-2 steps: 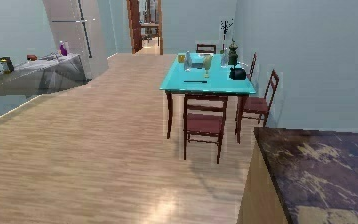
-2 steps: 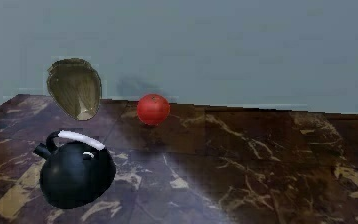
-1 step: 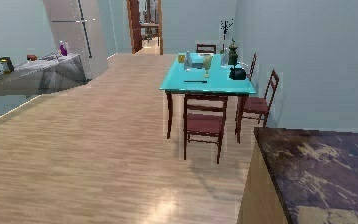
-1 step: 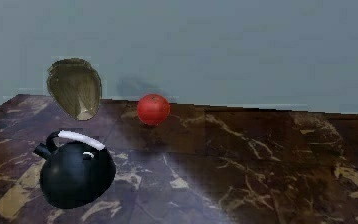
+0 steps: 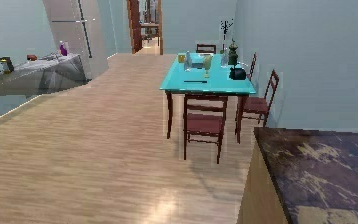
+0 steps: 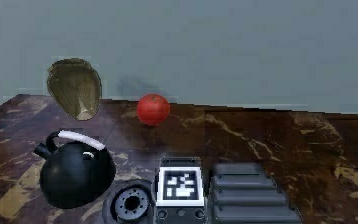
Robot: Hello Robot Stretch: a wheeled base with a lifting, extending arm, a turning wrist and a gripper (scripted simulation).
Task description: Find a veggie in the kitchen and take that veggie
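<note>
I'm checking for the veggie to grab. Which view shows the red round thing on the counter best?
The arm side view: the red tomato sits whole and unobstructed on the dark marble counter. The forward view has what looks like that counter's corner at its lower right.

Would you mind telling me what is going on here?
The robot stands beside a dark marble counter. A round red thing, likely a tomato, lies on it near the wall, with a black kettle and a brown bowl-like thing. The gripper shows low beside the kettle; I cannot tell whether it holds anything. Ahead stands a turquoise table with chairs.
</note>
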